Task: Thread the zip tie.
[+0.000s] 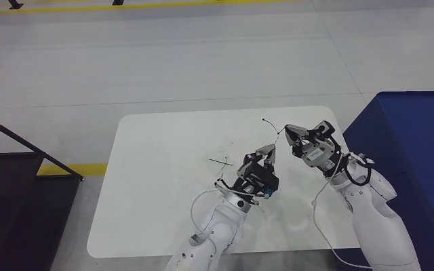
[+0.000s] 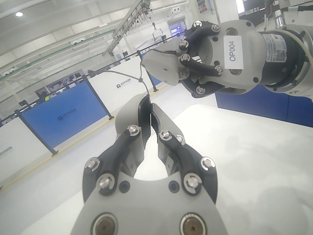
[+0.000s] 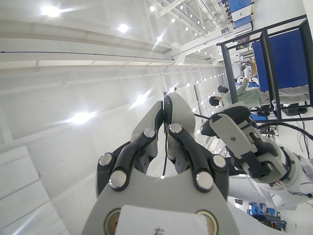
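The zip tie (image 2: 140, 79) runs lengthwise from the left gripper (image 2: 149, 102), clamped on its near end, to the right gripper (image 3: 164, 106), clamped on it just beyond and to the right.

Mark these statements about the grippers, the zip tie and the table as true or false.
1. The left gripper is shut on the zip tie. True.
2. The right gripper is open. False: it is also shut on the zip tie.
3. The zip tie lies flat on the table. False: it is held in the air between the two grippers.
4. The table is white. True.
5. The grippers are at opposite ends of the table. False: they are close together, above the same side of it.
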You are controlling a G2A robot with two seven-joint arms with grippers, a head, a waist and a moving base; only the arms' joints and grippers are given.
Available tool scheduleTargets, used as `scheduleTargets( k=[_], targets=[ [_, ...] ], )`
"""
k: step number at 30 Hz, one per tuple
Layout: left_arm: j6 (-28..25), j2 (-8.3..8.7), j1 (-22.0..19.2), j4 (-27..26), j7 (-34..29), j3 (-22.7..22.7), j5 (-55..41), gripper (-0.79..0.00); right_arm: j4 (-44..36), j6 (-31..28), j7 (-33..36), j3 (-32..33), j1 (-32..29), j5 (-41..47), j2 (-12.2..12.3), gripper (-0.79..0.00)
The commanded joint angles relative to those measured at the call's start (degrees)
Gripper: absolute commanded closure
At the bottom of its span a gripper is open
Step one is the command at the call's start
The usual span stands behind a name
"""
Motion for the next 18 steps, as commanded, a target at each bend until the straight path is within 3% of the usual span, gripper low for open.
scheduleTargets(
  k=[1, 18],
  targets=[
    [-0.1, 0.03, 0.0, 0.0, -0.1, 0.0, 0.1, 0.0, -0.1, 0.1, -0.1, 0.4, 0.0, 0.2, 0.0, 0.0],
    [0.9, 0.15, -0.7, 1.9, -2.5, 0.7, 3.9, 0.0, 0.2, -0.4, 0.0, 2.8, 0.0, 2.4, 0.0, 0.0]
  ],
)
